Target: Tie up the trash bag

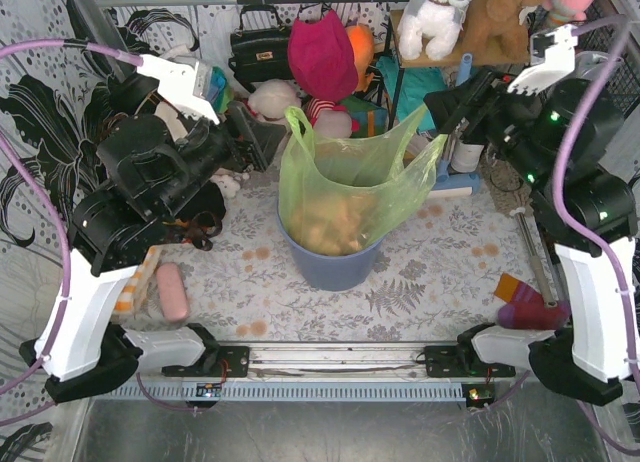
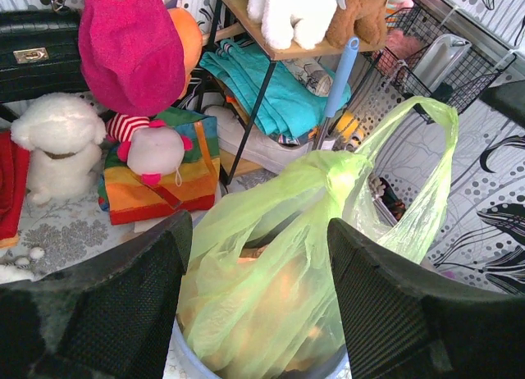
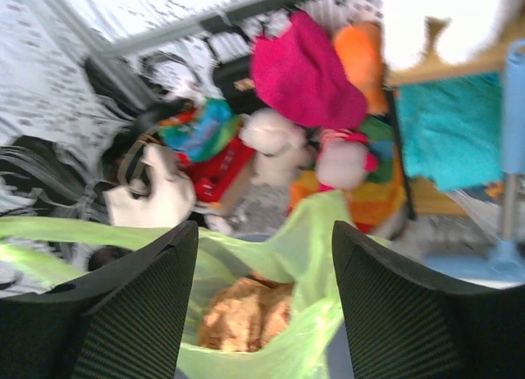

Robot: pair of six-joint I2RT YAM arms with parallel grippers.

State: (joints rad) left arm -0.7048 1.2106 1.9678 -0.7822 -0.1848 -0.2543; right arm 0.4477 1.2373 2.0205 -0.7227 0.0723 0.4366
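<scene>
top external: looking down on the trash bag point(image 1: 345, 187), upright in the blue bin point(image 1: 330, 262), long way up and down, two handles poking up.
left wrist: left gripper point(image 2: 258, 227) wide apart, holding nothing, trash bag just ahead.
right wrist: blurry; right gripper point(image 3: 264, 231) wide apart, gripping nothing, tan paper point(image 3: 246, 313) inside the trash bag ahead.

The trash bag point(image 1: 345, 182) is a translucent light green, and the crumpled paper point(image 1: 330, 230) showing through it is tan. The bin point(image 1: 330, 267) is blue. Under the bin, the tabletop point(image 1: 440, 272) is pale grey with a fern-leaf print and small orange blotches. Behind the bin I see a magenta plush point(image 1: 322, 54), a black handbag point(image 1: 258, 47) and a rainbow-striped cloth point(image 2: 139, 194). Left of the bin lies a pink oblong thing point(image 1: 172, 290). My left tool point(image 2: 258, 223) and my right tool point(image 3: 264, 227) are black with a fine mesh pattern.
</scene>
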